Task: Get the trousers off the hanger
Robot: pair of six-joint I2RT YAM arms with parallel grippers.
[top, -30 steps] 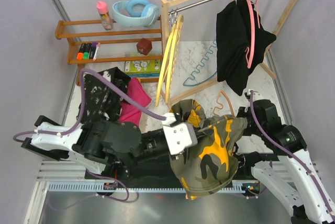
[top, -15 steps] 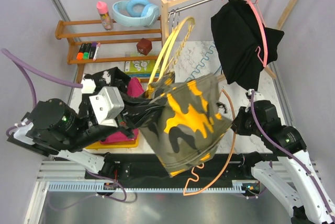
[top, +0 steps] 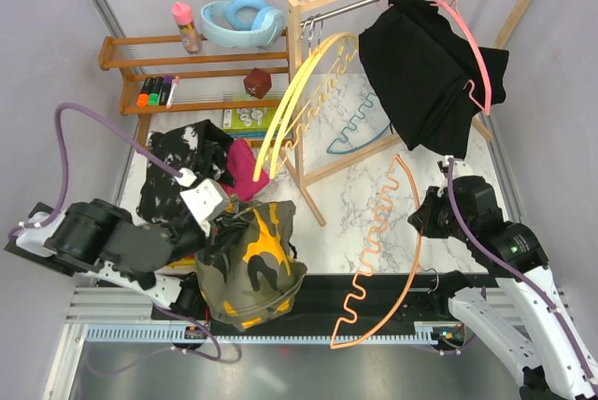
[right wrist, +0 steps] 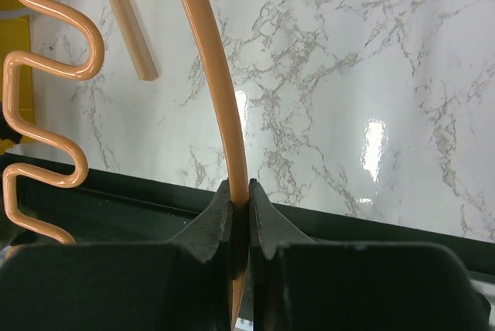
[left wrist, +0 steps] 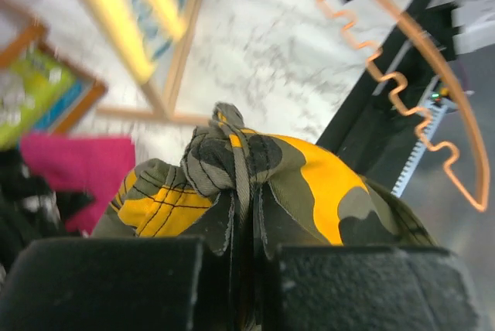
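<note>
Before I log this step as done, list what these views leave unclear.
Left wrist view: the left tool tips, buried in the camouflage trousers; the yellow hanger behind is blurred.
Right wrist view: the orange hanger hook, cut off by the frame edge.
Top view: the black garment cut, hidden by its own folds.

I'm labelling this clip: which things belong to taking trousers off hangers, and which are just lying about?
Job: camouflage trousers, left hand, orange hanger, right hand, black trousers.
Lying about: markers, pink bottle, blue seat, red cube.
</note>
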